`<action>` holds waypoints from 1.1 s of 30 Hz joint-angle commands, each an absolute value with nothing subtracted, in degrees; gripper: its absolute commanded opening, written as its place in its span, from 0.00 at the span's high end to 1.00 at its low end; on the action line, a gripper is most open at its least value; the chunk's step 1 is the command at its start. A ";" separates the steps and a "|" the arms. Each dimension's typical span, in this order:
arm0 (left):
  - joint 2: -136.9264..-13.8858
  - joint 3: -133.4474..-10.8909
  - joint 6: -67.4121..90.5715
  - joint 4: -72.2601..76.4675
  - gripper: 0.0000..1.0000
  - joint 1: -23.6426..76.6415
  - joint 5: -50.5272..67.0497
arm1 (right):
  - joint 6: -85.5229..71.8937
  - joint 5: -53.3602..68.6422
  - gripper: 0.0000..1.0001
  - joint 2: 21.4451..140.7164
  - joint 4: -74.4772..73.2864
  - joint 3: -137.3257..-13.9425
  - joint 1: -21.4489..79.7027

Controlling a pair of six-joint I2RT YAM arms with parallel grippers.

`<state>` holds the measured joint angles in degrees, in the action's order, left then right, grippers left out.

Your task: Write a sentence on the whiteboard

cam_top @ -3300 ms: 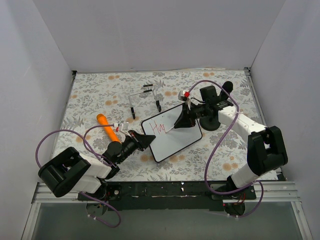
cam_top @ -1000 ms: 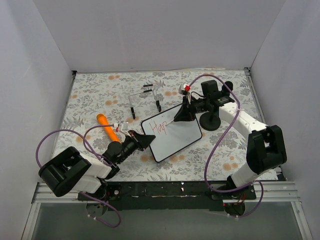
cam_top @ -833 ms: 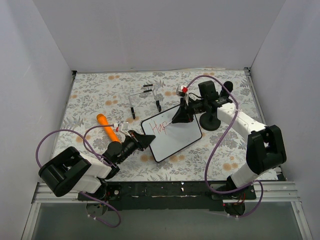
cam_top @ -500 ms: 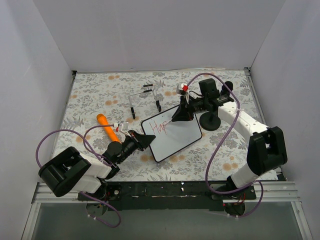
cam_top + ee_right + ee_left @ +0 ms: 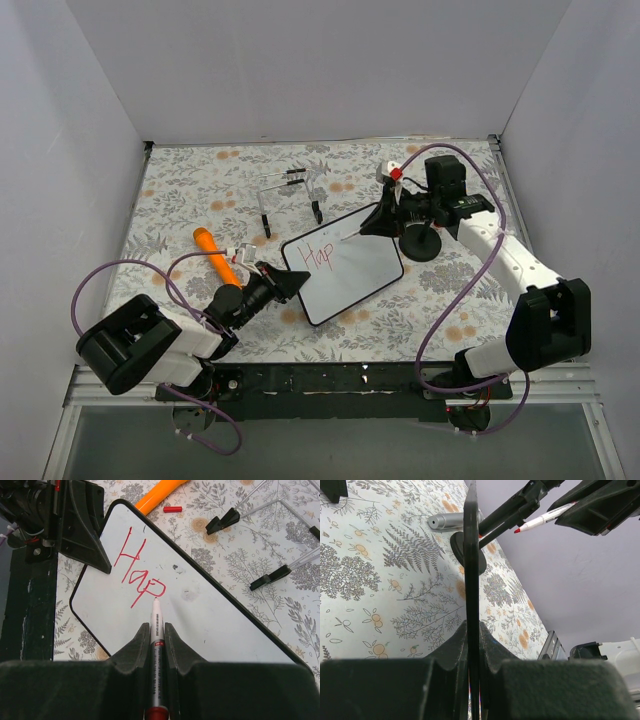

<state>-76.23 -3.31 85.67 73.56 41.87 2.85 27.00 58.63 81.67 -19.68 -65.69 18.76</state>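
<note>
The whiteboard [image 5: 350,275] is held tilted above the floral table, its black frame seen edge-on in the left wrist view [image 5: 471,575]. My left gripper [image 5: 295,283] is shut on its near-left edge [image 5: 473,630]. Of the sentence, the red letters "Hap" [image 5: 320,255] show at the board's left end [image 5: 136,570]. My right gripper [image 5: 373,224] is shut on a white marker [image 5: 156,640] with a red band. The marker's tip [image 5: 155,599] points just below the "p" and, in the left wrist view, stands off the board [image 5: 518,530].
A clear wire stand with black feet [image 5: 290,195] stands behind the board. An orange pen [image 5: 215,255] and a small red cap [image 5: 173,509] lie to its left. A black round base [image 5: 421,246] sits by the board's right corner. White walls enclose the table.
The "p" was finished after the oldest frame. Over the last half second my right arm swung right and drew the marker back from the letters. The left gripper and the board held still.
</note>
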 commanded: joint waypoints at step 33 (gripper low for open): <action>-75.85 -3.43 84.37 81.82 1.00 42.28 4.40 | 21.36 59.24 0.99 89.12 -10.90 -66.44 20.22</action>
<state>-76.20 -3.22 85.43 73.73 41.87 3.18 22.68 58.54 88.90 -13.74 -63.96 20.10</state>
